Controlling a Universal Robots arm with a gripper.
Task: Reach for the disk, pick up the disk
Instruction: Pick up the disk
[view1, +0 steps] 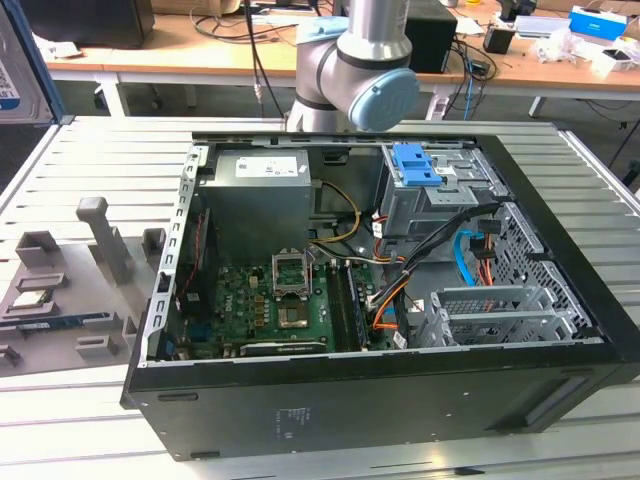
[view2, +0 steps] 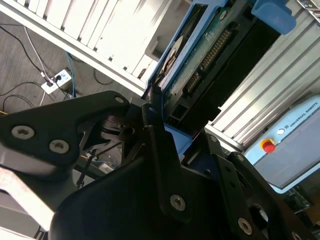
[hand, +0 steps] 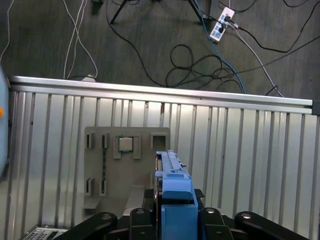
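A slatted aluminium table carries an open black computer case. In the exterior view the case lies on its side, exposing its green motherboard, grey power supply and drive cages. The silver, blue-capped robot arm rises behind the case's far wall. A grey fixture plate with moulded slots lies on the table at the exterior view's left, right beside the case.

In the first wrist view the gripper hangs over the table slats near that plate. Dark floor and loose cables lie beyond the table's edge. The disk sits edge-on in the gripper's grasp, blue frame outermost, clear of the table.

A blue plastic bracket rests on top of a drive cage inside the case. In the second wrist view the black fingers are closed onto the disk from either side, pinching it. Its circuit board and connector row face the camera, and the blue frame runs along its edges. A white power strip lies on the floor.
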